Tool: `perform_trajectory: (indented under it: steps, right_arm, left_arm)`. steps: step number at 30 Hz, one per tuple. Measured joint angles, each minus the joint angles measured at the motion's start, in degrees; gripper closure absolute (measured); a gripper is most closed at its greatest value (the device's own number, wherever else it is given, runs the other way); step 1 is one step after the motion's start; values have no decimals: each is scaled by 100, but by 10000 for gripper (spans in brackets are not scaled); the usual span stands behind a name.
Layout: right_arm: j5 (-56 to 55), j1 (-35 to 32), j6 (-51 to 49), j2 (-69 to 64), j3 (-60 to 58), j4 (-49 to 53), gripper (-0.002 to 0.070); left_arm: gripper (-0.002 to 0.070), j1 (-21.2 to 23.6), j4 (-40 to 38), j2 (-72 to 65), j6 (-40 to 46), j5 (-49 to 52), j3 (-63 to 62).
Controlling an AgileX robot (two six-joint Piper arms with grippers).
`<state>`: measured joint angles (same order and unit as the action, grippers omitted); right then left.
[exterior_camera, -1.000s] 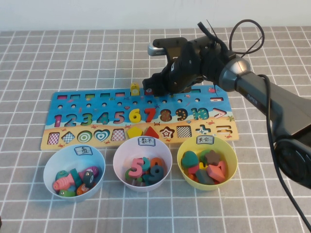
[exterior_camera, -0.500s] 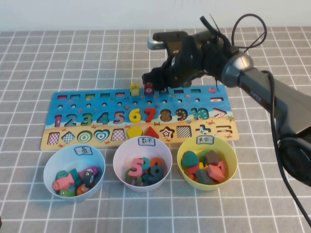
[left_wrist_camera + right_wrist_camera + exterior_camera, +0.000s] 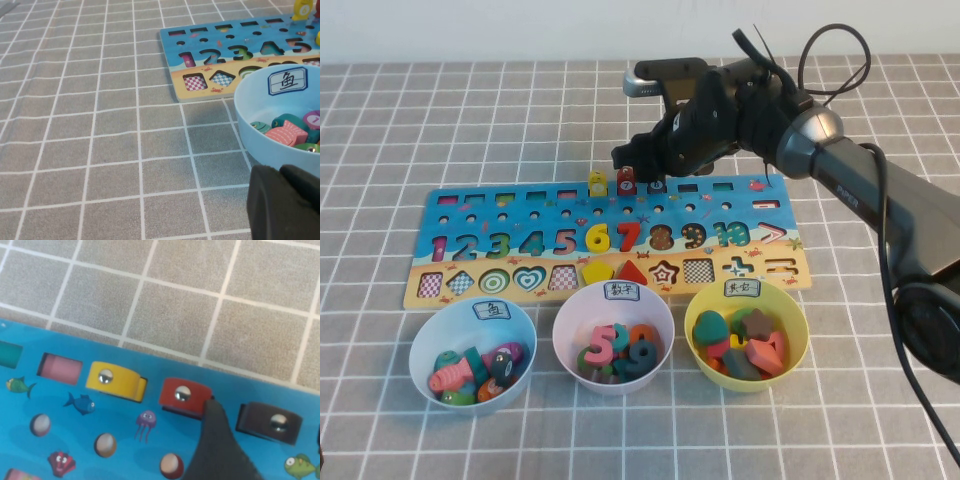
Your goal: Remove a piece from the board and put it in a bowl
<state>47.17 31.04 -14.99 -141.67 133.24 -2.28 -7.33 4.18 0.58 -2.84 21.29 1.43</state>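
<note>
Under the right gripper (image 3: 645,172), which has lifted slightly, jaws apart, the piece (image 3: 270,423) stays seated in the board (image 3: 470,200), ungrasped. Left gripper (image 3: 285,202) sits beside the bowl (image 3: 425,350); its jaws are closed.

The whole table is overlooked from the raised near-side camera. The board (image 3: 605,236) is seen low from the left and closely from above by the wrist cameras.

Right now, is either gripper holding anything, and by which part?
Nothing is held. The right gripper hangs open over the board's far edge, above the pegs; the dark piece sits untouched. Left gripper: nothing visibly held.
</note>
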Motion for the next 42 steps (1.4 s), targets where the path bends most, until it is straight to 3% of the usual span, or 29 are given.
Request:
perform_trajectory:
  steps: [5, 24, 42]
  right_arm:
    - [0, 0, 0, 0, 0, 8, 308]
    - [134, 0, 12, 0, 0, 134, 499]
    - [142, 0, 12, 0, 0, 159, 508]
  left_arm:
    - [675, 0, 0, 0, 0, 0, 0]
    - [676, 0, 0, 0, 0, 0, 0]
    - [675, 0, 0, 0, 0, 0, 0]
